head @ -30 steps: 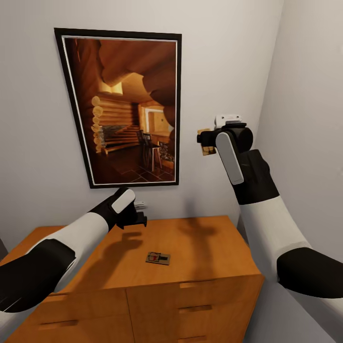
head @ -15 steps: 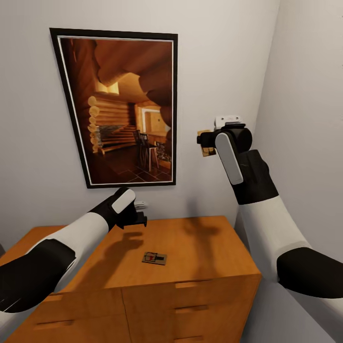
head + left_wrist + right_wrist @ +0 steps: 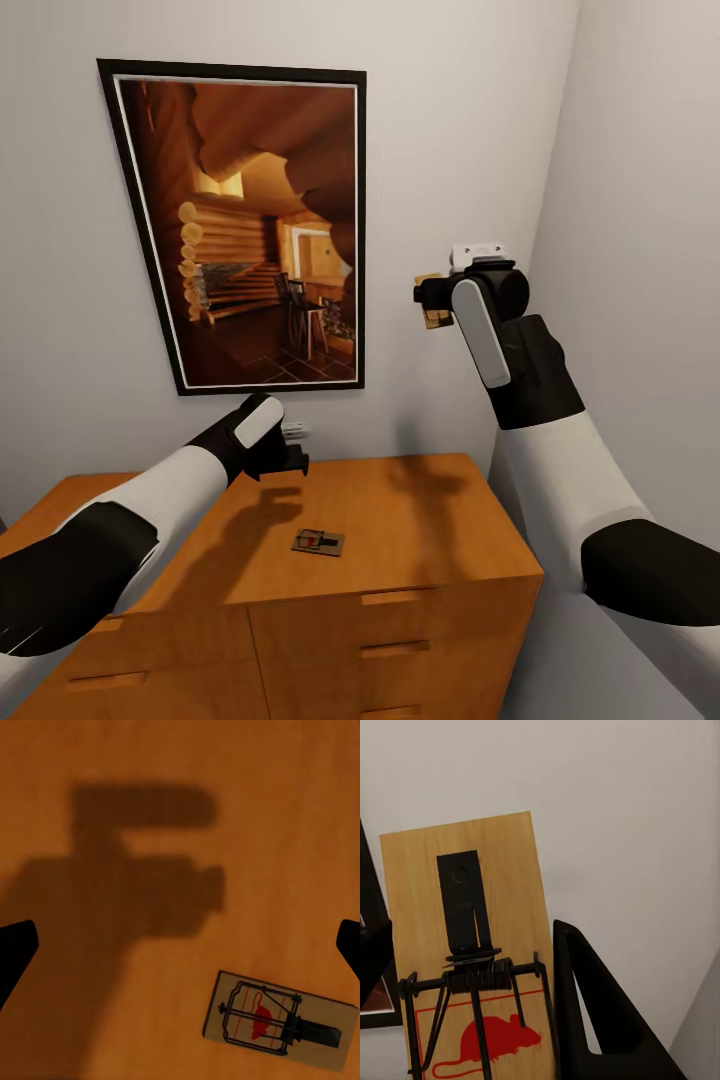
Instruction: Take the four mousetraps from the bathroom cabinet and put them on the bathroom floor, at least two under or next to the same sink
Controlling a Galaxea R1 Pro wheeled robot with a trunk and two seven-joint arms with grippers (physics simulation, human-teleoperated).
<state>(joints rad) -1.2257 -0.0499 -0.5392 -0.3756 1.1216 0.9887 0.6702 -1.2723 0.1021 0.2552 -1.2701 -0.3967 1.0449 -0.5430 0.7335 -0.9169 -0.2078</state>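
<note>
One mousetrap [image 3: 318, 542] lies flat on the orange-brown cabinet [image 3: 420, 520], near the middle of its top. Above it and a little left hovers the left end effector [image 3: 290, 455], its fingers spread wide and empty. The right end effector [image 3: 432, 297], raised high to the right, grips a second mousetrap [image 3: 472, 960] before the grey wall, right of the log-cabin picture [image 3: 250, 220].
</note>
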